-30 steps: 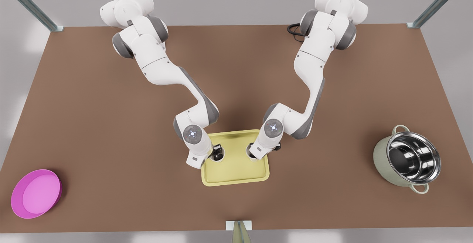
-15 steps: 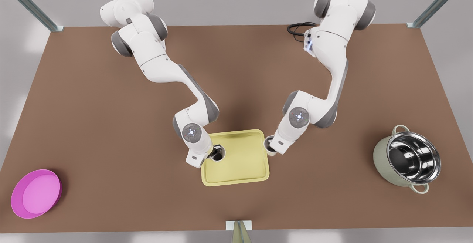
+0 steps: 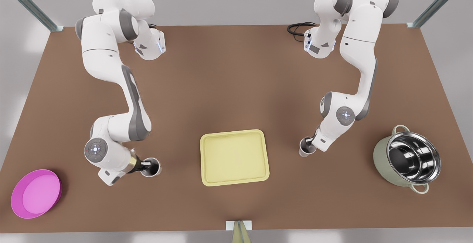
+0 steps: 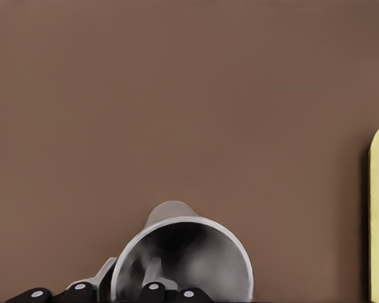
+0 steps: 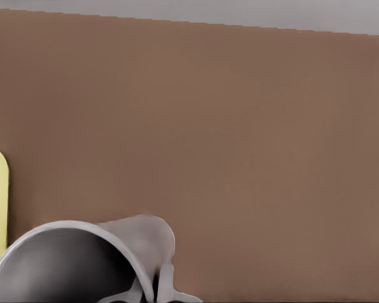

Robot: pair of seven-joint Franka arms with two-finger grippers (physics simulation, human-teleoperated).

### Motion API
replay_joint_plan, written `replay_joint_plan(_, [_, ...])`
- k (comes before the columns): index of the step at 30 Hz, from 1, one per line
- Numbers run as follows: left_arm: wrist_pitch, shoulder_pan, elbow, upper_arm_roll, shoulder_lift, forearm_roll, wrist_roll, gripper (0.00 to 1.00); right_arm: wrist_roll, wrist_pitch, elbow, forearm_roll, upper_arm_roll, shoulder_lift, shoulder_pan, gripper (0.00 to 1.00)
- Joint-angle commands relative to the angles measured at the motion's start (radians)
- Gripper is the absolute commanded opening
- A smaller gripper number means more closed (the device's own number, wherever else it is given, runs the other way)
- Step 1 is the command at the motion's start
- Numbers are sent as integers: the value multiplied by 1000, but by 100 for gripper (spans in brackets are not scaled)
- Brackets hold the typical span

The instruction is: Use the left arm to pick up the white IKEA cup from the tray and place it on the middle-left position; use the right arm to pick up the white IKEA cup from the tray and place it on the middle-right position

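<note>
Left claw (image 3: 145,166) grips one white cup (image 3: 152,166) by its rim, left of the tray (image 3: 234,157) in the front view — my right claw (image 3: 309,145) clamps the other cup (image 3: 304,149), right of the tray over the desk (image 3: 236,80).

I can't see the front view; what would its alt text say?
Two white robot arms each hold a white cup beside an empty yellow tray on a brown table: the left gripper with its cup at the front view's left, the right gripper with its cup opposite. A magenta dish and steel pot sit at the table's ends.
</note>
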Motion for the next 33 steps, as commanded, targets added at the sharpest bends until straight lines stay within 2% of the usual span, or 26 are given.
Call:
replay_joint_plan(1, [61,-1,0,0,-1,4,288,100,-428,-22,0,-5,3,4,-27,13])
replay_joint_plan(4, [25,-4,3,0,-31,3,279,100,-565,111,0,-5,2,37,-51,13])
replay_joint_plan(7, [-379,-4,26,2,-220,3,283,100,-675,237,0,-8,-4,66,-73,12])
replay_joint_plan(9, [-600,3,168,3,-231,3,291,100,-727,312,0,-15,-4,90,-91,12])
replay_joint_plan(10, [-626,6,212,17,-226,3,276,100,-740,346,0,-16,-4,104,-93,12])
replay_joint_plan(12, [-863,40,462,120,-228,-45,274,100,-743,372,0,-15,-4,133,-99,12])
replay_joint_plan(13, [-865,45,470,123,-278,-29,267,100,-738,372,0,-11,-4,147,-99,12])
replay_joint_plan(14, [-827,48,367,127,-366,-33,273,100,-737,372,-2,-10,-3,161,-99,12])
replay_joint_plan(16, [-808,42,442,124,-278,-33,273,100,-738,372,-2,-8,3,165,-97,12])
replay_joint_plan(18, [-808,46,444,126,-263,-40,279,100,-737,372,-2,-8,3,176,-97,12])
replay_joint_plan(19, [-807,45,444,126,-263,-40,279,100,-733,372,-2,-8,3,176,-97,15])
replay_joint_plan(20, [-807,39,442,123,-255,-33,274,100,-730,373,0,-8,3,175,-96,36])
replay_joint_plan(21, [-799,39,442,121,-252,-29,279,100,-726,372,0,-8,3,173,-97,50])
replay_joint_plan(24, [-798,39,444,121,-249,-11,282,100,-714,372,1,-7,5,169,-96,59])
replay_joint_plan(26, [-798,39,444,118,-248,-6,282,100,-713,360,0,-8,8,144,-97,61])
replay_joint_plan(30, [-784,37,444,117,-237,-22,279,100,-680,54,0,-15,12,-80,-76,63])
replay_joint_plan(31, [-784,37,444,117,-237,-20,279,100,-596,-21,0,-15,19,-117,-61,63])
replay_joint_plan(32, [-784,37,444,117,-237,-16,279,100,-333,-133,0,-13,19,-134,-44,64])
replay_joint_plan(33, [-784,37,444,117,-237,-14,279,100,-207,-156,-2,-7,19,-152,-42,73])
